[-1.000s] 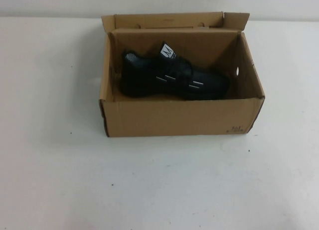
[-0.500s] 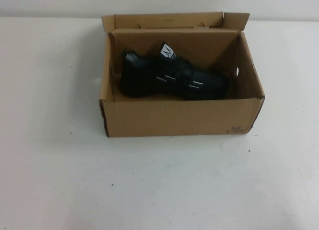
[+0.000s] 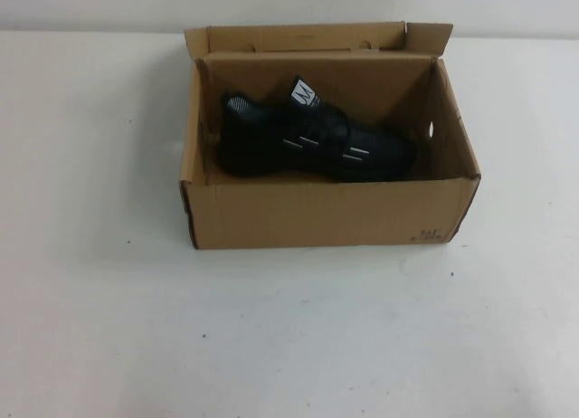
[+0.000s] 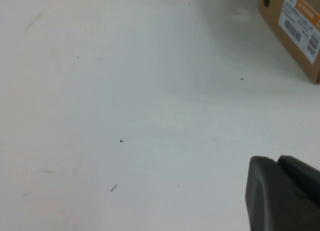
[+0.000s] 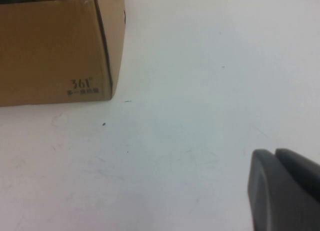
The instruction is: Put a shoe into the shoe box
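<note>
The black mesh sneaker with white side dashes (image 3: 308, 145) lay inside the brown rectangular corrugated cardboard shoe box (image 3: 317, 214), resting on the box floor toward the far wall. Its toe pointed to the robot's right and its heel to the left, and its white tongue label (image 3: 304, 94) stood up against the back wall. The box was open at the top, its small flaps raised along the far edge, and a round hole (image 3: 431, 128) showed in the right side wall. Small dark print (image 3: 427, 235) marked the near face at its right corner. The box sat on the far middle part of the plain white surface (image 3: 289, 337), which carried a few tiny dark specks.

Neither arm appeared in the high view. In the left wrist view, the left gripper (image 4: 282, 193) showed only as a dark grey block at the corner, above bare surface, well apart from a box corner with a white barcode sticker (image 4: 300, 23). In the right wrist view, the right gripper (image 5: 285, 190) showed likewise as a dark block above the surface, apart from the printed box corner. The fingers of both grippers were together.
</note>
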Controlling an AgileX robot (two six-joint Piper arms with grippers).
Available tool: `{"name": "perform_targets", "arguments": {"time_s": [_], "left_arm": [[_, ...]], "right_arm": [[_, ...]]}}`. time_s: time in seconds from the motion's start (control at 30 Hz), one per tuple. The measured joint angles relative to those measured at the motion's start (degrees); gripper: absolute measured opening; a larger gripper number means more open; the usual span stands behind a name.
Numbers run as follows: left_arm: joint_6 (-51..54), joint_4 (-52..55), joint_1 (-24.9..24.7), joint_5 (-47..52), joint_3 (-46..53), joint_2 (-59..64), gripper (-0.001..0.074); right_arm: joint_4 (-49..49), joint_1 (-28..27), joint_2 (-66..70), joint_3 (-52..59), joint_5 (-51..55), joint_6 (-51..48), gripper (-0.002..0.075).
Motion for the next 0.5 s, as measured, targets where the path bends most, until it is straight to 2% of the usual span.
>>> {"name": "perform_targets", "arguments": {"time_s": [0.5], "left_arm": [[0.0,0.0,0.0,0.0,0.0,0.0,-0.0001]], "right_arm": [[0.0,0.0,0.0,0.0,0.0,0.0,-0.0016]]}}
